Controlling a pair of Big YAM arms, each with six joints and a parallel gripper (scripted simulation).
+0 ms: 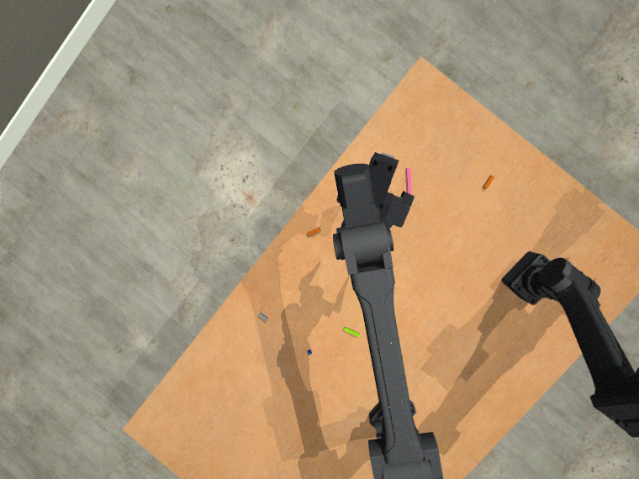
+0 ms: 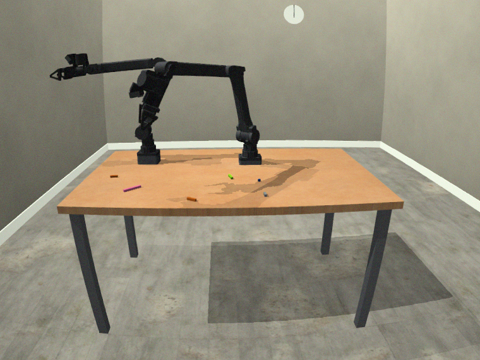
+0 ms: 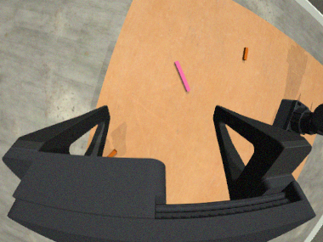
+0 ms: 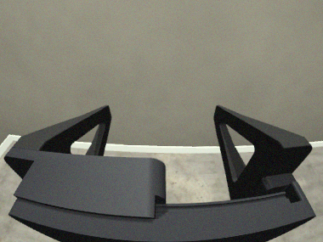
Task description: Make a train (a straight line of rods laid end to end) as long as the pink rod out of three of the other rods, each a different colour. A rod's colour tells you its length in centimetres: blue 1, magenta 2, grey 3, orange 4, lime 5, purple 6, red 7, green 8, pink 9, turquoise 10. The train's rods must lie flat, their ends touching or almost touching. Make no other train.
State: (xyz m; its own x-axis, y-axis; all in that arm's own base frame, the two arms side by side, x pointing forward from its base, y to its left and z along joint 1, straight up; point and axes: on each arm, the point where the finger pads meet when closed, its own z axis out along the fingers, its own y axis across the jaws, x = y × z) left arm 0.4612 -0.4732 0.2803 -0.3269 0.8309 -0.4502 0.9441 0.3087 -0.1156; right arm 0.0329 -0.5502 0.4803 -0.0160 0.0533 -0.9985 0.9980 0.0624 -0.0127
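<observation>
Though both the left claw (image 2: 144, 122) (image 3: 161, 111) and right claw (image 2: 55, 77) (image 4: 162, 111) stand wide and empty, the lime rod (image 1: 351, 332) (image 2: 230, 176), grey rod (image 1: 262, 317) (image 2: 265, 194) and blue rod (image 1: 309, 351) (image 2: 259, 180) lie apart on the counter (image 1: 452, 128) (image 2: 320, 190) (image 3: 144, 35). Judged light and stiff; grip mid-length across the sides, blue especially squarely.
</observation>
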